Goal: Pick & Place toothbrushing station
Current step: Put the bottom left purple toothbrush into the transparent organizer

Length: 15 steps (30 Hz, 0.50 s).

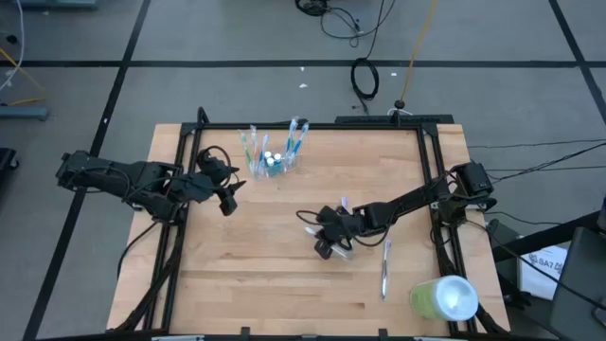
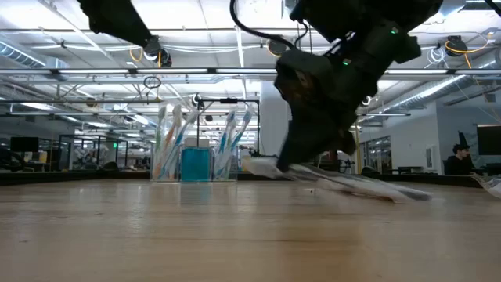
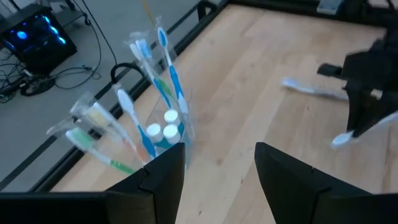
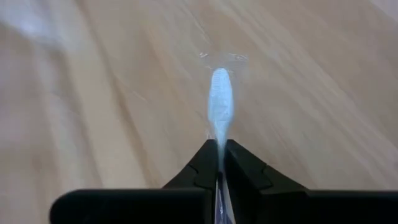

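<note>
The clear cup (image 1: pixel 274 163) stands at the table's far middle, holding several blue, green and white toothbrushes and three white-capped tubes (image 3: pixel 163 123). My left gripper (image 1: pixel 227 197) hovers open just left of and nearer than the cup, its fingers (image 3: pixel 163 180) touching nothing. My right gripper (image 1: pixel 333 246) is low over the table's middle, shut on a white toothbrush in a clear wrapper (image 4: pixel 219 102). Another wrapped toothbrush (image 3: pixel 311 89) lies flat on the wood beside it. My right gripper pinches the wrapped toothbrush between its two fingers, just behind the bristle end (image 4: pixel 217 134), which sticks out past the fingertips. The fingers slant down from the table's right side and lie along the brush. I cannot tell whether the brush touches the wood.
A loose toothbrush (image 1: pixel 385 270) lies on the table toward the near right. A large lime-green cylinder with a white end (image 1: pixel 443 297) lies at the near right corner. A black frame rail (image 1: pixel 312 124) runs round the table. Bare wood lies at the near left.
</note>
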Tool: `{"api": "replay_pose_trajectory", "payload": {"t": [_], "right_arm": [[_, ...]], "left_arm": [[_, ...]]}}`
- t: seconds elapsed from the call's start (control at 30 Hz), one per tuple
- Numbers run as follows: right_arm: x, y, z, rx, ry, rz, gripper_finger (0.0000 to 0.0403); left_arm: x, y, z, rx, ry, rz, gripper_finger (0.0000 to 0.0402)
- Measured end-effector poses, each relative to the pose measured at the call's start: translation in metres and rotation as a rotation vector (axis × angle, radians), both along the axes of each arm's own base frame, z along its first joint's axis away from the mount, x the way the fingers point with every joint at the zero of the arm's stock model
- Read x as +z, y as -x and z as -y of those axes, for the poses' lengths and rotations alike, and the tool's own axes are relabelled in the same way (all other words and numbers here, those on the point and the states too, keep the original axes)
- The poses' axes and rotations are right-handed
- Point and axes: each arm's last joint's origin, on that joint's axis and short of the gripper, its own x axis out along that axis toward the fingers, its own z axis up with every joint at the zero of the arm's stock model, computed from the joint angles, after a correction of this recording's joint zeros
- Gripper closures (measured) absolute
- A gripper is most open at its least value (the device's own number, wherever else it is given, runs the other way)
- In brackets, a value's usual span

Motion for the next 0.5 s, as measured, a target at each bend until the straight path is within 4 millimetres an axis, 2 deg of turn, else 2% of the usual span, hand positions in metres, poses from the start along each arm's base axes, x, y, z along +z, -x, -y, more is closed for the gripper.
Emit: {"api": "replay_pose_trajectory", "payload": {"t": [0.27, 0.37, 0.5], "right_arm": [[0.03, -0.026, 0.016, 0.157, -0.048, 0.378, 0.0384], [0.047, -0.034, 0.032, 0.181, 0.025, 0.572, 0.0389], [0.07, -0.04, 0.062, 0.163, 0.211, 0.815, 0.0392]], "left_arm": [[0.0, 0.003, 0.002, -0.011, -0.015, -0.006, 0.0199], [0.0, 0.003, 0.002, -0.009, -0.027, -0.01, 0.0199], [0.001, 0.003, 0.002, 0.006, -0.043, -0.007, 0.0199]]}}
